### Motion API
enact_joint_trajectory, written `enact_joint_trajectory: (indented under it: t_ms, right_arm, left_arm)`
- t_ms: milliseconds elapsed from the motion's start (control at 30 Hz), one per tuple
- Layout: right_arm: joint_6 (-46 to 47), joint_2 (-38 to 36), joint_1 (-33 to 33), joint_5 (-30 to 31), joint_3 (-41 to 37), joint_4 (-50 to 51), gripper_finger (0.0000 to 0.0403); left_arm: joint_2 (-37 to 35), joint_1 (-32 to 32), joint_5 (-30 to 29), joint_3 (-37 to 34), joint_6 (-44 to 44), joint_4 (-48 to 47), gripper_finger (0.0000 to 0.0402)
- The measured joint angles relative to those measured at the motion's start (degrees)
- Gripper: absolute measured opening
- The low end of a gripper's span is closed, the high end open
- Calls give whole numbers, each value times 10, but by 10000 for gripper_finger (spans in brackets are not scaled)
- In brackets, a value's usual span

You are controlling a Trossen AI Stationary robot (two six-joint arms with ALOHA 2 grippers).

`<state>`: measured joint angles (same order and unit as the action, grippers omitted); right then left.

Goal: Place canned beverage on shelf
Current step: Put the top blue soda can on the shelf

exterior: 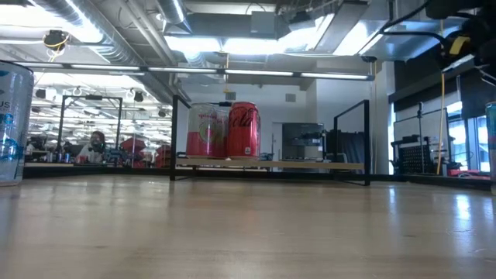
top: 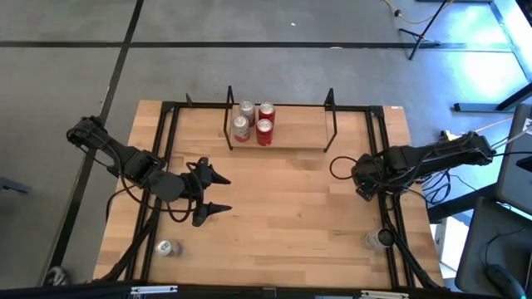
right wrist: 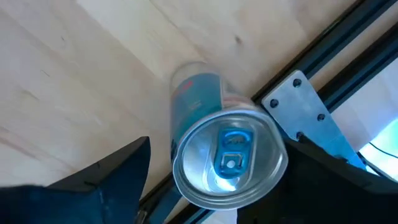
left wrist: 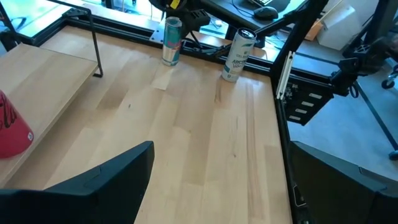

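Watch for a knock-over first: spread wide, right pincer (right wrist: 217, 144) above a can (right wrist: 227, 158) at the middle right of the table (top: 283, 208), hard against the black rail (right wrist: 298, 106). Little room on the rail side for a finger, so expect a scrape on metal, or a shove of the can toward the middle, from a careless descent. Beware too of a grip too high on the thin wall: denting, or a slip on the smooth metal during the carry. Allow for a second can at the near right, plain in the left wrist view and from above; could be clipped on the lift. On the shelf (top: 299, 143), far centre, four cans (top: 253, 122) already bunched at its left end, two red, two silvery pink. Aim right of them to avoid bowling them over, and clear the black end frame on the way in. As for looks: upright, teal body with a red patch, bright silver lid, blue tab, unopened by the look of it. Left pincer (top: 221, 193) also spread, holding nothing, waiting over the left middle of the table. A spare can (top: 166, 247) at the near left, untouched.
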<state>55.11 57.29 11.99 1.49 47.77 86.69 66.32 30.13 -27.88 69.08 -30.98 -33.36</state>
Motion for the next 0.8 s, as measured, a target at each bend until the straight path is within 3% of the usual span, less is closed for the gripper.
enact_joint_trajectory:
  t_ms: [367, 633, 800]
  right_arm:
    - [-30, 3, 0, -4, -1, -22, 206]
    - [-80, 3, 0, 6, 33, -71, 204]
    - [-118, 12, -1, 54, 81, -115, 211]
  left_arm:
    - [0, 0, 1, 0, 0, 0, 360]
    - [0, 0, 1, 0, 1, 0, 360]
    - [0, 0, 1, 0, 1, 0, 360]
